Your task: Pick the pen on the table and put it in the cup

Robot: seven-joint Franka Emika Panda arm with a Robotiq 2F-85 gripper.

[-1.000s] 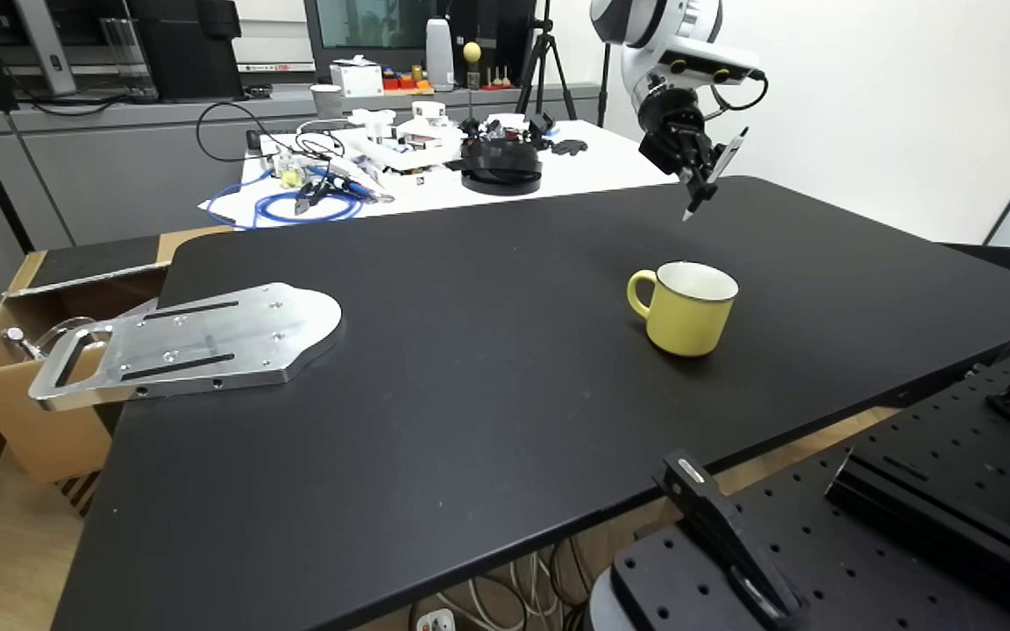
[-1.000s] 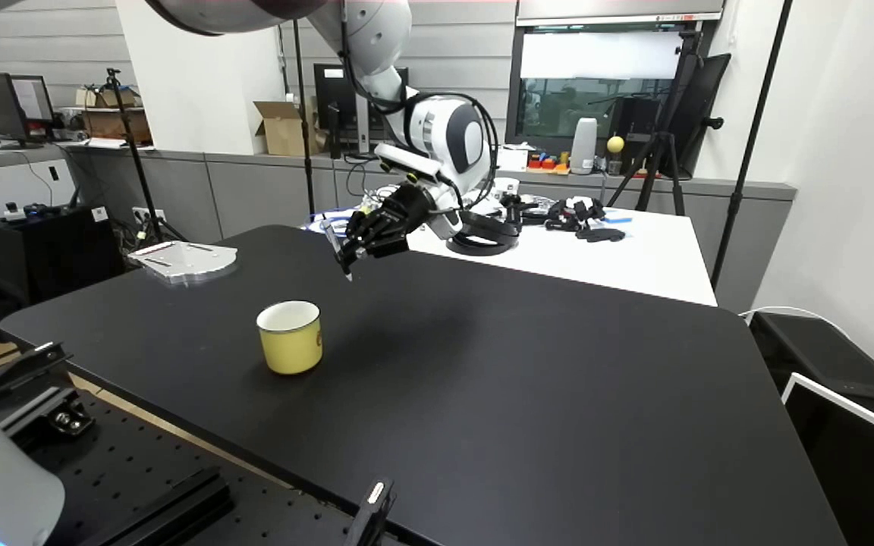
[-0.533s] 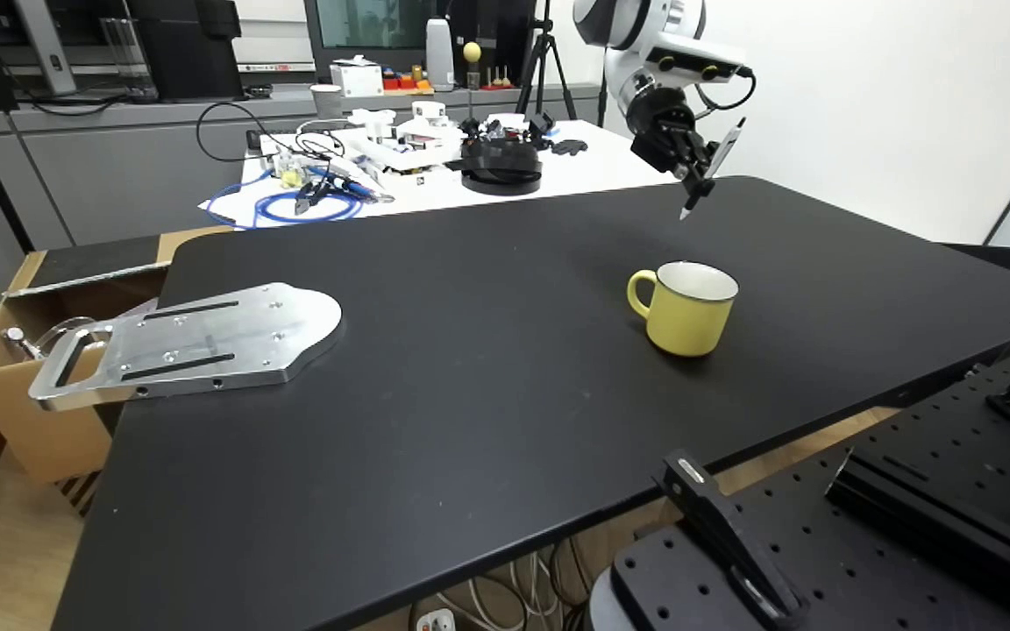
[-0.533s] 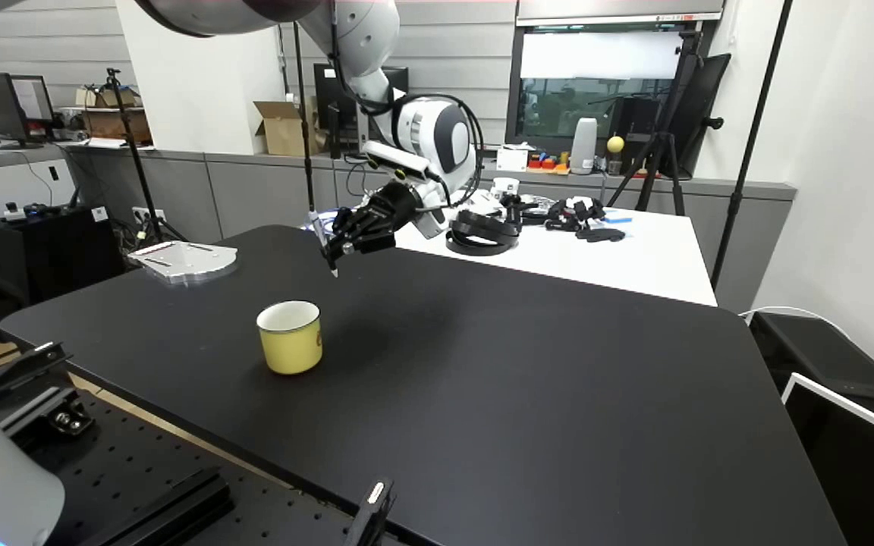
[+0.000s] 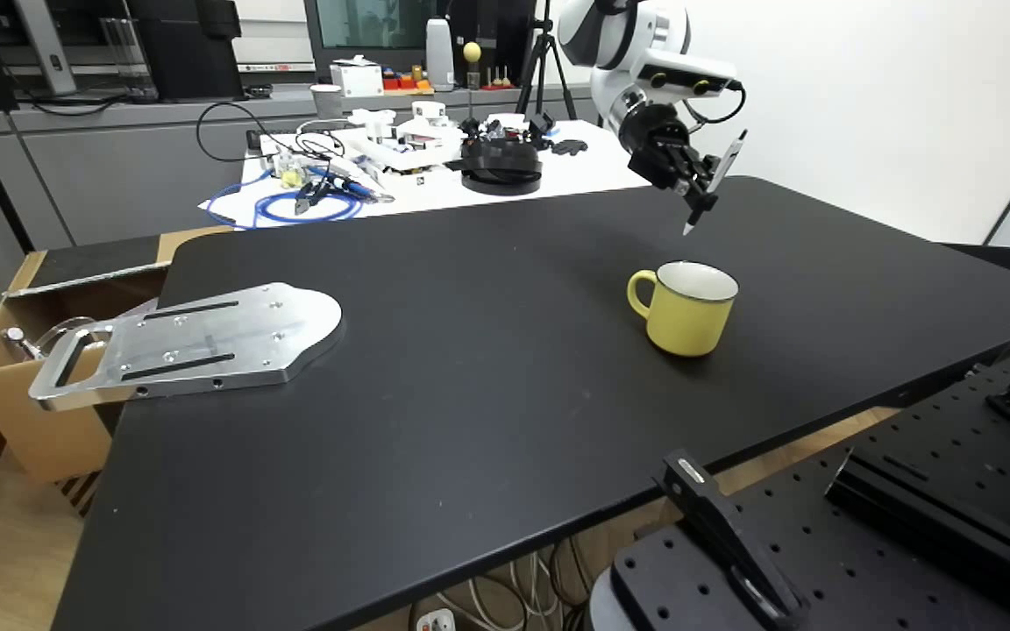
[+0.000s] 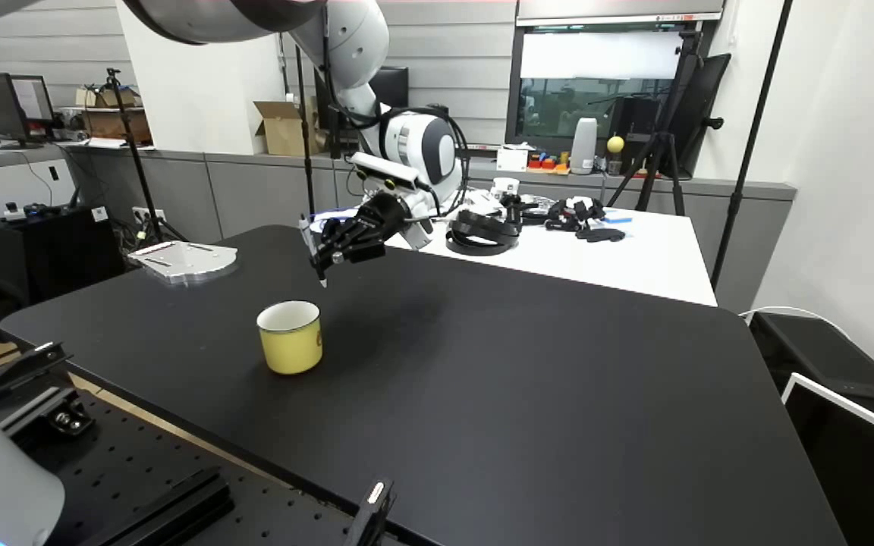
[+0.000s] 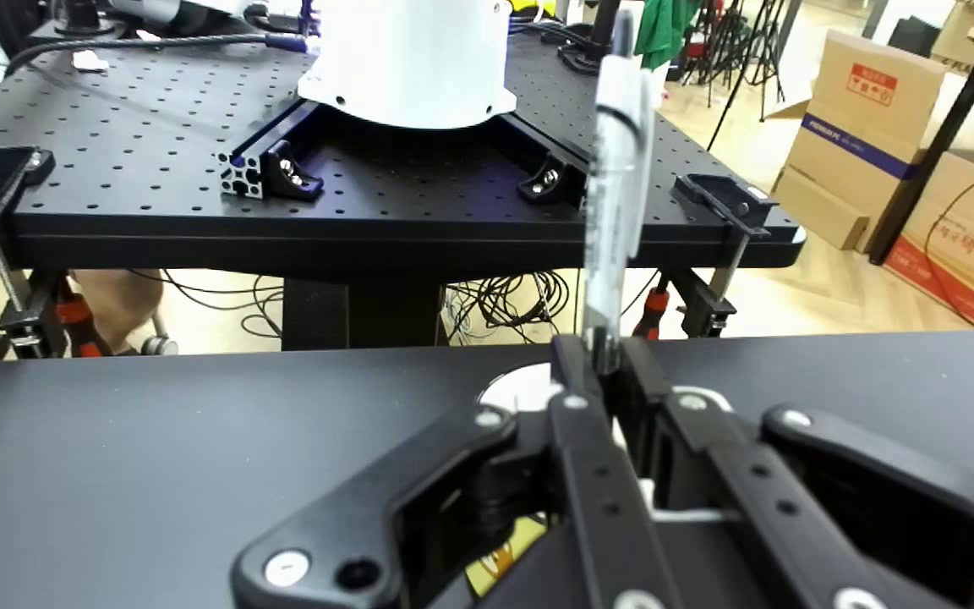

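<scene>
The pen (image 5: 728, 161) is pale and clear with a dark end. It is tilted, with its tip pointing down. My gripper (image 5: 705, 194) is shut on it, and the fingers hide its middle. The pen (image 6: 308, 233) and gripper (image 6: 321, 260) are in the air, above and behind the cup. In the wrist view the pen (image 7: 614, 186) stands up between the fingertips (image 7: 604, 359). The yellow cup (image 5: 687, 320) stands upright on the black table (image 5: 470, 394), and also shows in an exterior view (image 6: 290, 345). In the wrist view the cup (image 7: 506, 554) is mostly hidden behind the gripper.
A silver metal plate (image 5: 224, 331) lies at the table's side over a cardboard box (image 5: 49, 421). A cluttered white table (image 6: 634, 262) stands behind. A black perforated platform (image 7: 157, 144) bears the robot base (image 7: 415, 59), with clamps at its edge.
My gripper has moved with the pen, leftward in an exterior view, and dipped slightly in the last half second. The pen tip is nearer the cup. The cup has not moved.
</scene>
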